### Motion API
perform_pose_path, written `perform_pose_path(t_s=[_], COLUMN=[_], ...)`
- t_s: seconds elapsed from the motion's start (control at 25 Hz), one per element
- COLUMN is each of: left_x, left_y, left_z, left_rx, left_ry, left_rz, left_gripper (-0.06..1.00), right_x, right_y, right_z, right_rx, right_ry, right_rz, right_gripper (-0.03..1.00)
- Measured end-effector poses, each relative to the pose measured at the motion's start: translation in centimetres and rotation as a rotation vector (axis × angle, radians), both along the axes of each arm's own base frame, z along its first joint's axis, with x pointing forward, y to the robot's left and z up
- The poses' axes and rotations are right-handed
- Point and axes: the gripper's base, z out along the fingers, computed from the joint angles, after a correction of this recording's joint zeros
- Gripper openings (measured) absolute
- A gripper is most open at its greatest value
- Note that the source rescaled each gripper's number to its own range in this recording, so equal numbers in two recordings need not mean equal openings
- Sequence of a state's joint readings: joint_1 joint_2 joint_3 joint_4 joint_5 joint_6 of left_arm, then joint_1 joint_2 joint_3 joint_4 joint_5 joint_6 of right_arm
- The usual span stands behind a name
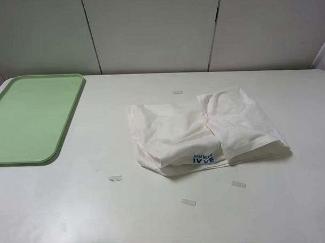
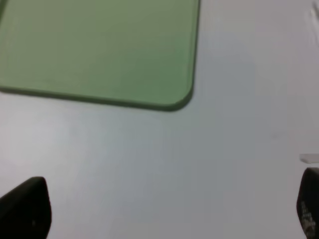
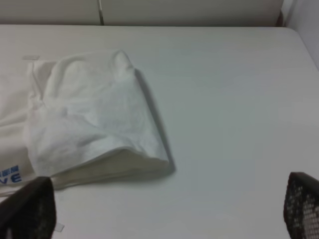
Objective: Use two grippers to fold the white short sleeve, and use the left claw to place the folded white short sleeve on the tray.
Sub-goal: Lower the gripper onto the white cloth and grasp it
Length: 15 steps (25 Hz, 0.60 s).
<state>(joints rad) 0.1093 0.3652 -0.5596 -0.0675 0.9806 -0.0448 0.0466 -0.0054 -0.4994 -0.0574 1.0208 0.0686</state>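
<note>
Table [image 1: 155,223]: white and flat, with pale wall panels [image 1: 148,31] behind it.

White short sleeve [image 1: 205,130]: lies on the table right of centre in the high view, bunched into a rough rectangle. Its right part is folded over in a thick layered flap, which my right wrist cam [image 3: 94,114] sees close up. The blue logo [image 1: 203,159] is on the near edge, also in the right wrist cam [image 3: 10,175]. Nothing of mine touches the shirt.

Tray [image 1: 29,118]: pale green, at the far-left of the table, well apart from the shirt. My left wrist cam shows one rounded corner of it [image 2: 99,45].

Left pincer [image 2: 167,206]: spread wide, with black fingers [image 2: 25,209] at opposite edges of the view and only bare table between them. It holds nothing.

Right pincer [image 3: 165,206]: also spread wide, with fingers [image 3: 301,204] far apart over bare table, just beside the folded flap. It holds nothing.

Neither arm shows in the high view.

Paper scraps: four small ones on the table around the shirt, at [image 1: 116,178], [image 1: 189,202], [image 1: 238,184] and, beyond the shirt, [image 1: 177,92]. One sits just beside my left finger [image 2: 309,159].
</note>
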Motion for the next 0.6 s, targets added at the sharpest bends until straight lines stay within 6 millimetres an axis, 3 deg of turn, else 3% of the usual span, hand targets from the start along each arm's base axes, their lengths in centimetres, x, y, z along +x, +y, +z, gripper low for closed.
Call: perform_pose_path(t_s=[0.08, 0.12, 0.32, 0.48, 0.6], left_x=[2.7, 2.7, 9.2, 14.1, 16.6], left_y=[-0.1, -0.1, -0.7, -1.6, -2.4], left_z=[0.8, 0.8, 1.2, 0.1, -1.2], left_rx=[-0.032, -0.032, -0.149, -0.263, -0.311], left_ry=[0.045, 0.045, 0.065, 0.059, 0.076], left_rz=[-0.03, -0.03, -0.135, -0.226, -0.272], left_gripper=[0.98, 0.98, 0.98, 0.98, 0.98], right_x=[0.0, 0.0, 0.0, 0.0, 0.0], right_y=[0.0, 0.0, 0.0, 0.0, 0.0], right_z=[0.0, 0.0, 0.0, 0.0, 0.0], right_rx=[0.0, 0.0, 0.0, 0.0, 0.0], right_ry=[0.0, 0.0, 0.0, 0.0, 0.0], right_rz=[0.0, 0.0, 0.0, 0.0, 0.0], right_gripper=[1.0, 1.0, 1.0, 1.0, 1.0])
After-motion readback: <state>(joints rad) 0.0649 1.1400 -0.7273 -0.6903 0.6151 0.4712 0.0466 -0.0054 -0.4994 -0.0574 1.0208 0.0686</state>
